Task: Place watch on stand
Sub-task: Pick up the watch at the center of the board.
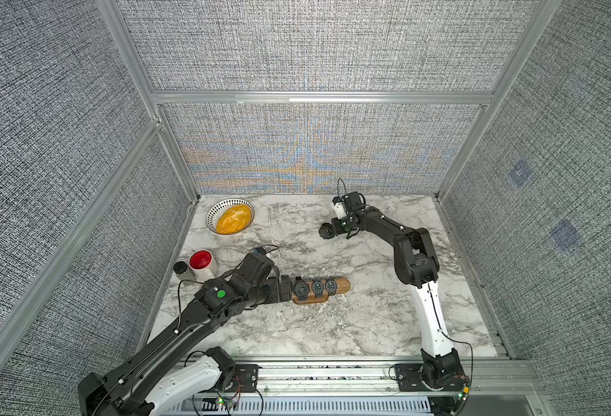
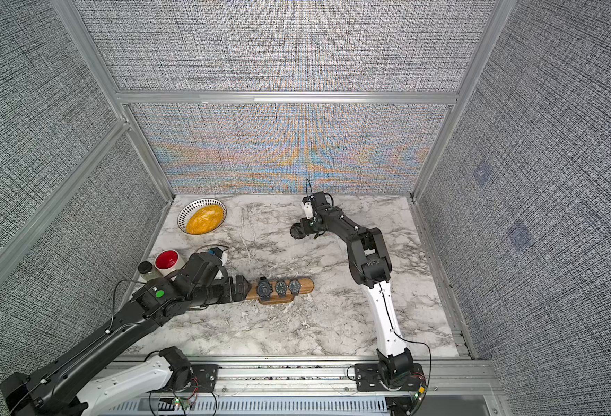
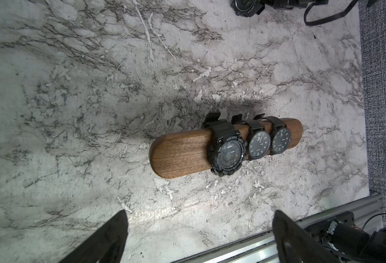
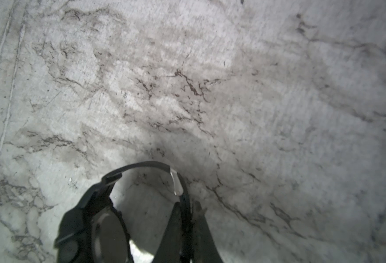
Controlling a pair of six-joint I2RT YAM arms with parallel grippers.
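The marble table [image 1: 332,324] is filling the floor of the grey-walled booth in both top views. The left arm [image 1: 174,335] is reaching from the near left corner across to the stand. The right arm [image 1: 415,259] is bending up from the near right and stretching toward the far middle of the table.

The stand [image 1: 343,285] is lying lengthwise near the table's middle, toward the left arm's side, its bare rounded end [image 3: 182,154] pointing at the left gripper [image 3: 200,213]. The bowl [image 1: 212,216], holding something yellow, is sitting in the far left corner. The mug [image 1: 203,264], white outside and red inside, is standing by the left wall, with the black-lidded jar [image 1: 181,270] just beside it.

Three watches [image 1: 318,287] are sitting strapped around the stand side by side, the bulkiest [image 3: 227,154] nearest the bare end.

The watch [image 1: 325,230] is lying far from the stand, at the far middle of the table, at the right gripper [image 4: 187,211]. Whether it is resting on the marble or hanging just above it cannot be told.

The left gripper's fingers [image 3: 110,236] are standing wide apart with nothing between them, just short of the stand's bare end. The right gripper's fingers [image 4: 173,227] are pinching the watch's strap [image 4: 151,164], one inside the loop and one outside.
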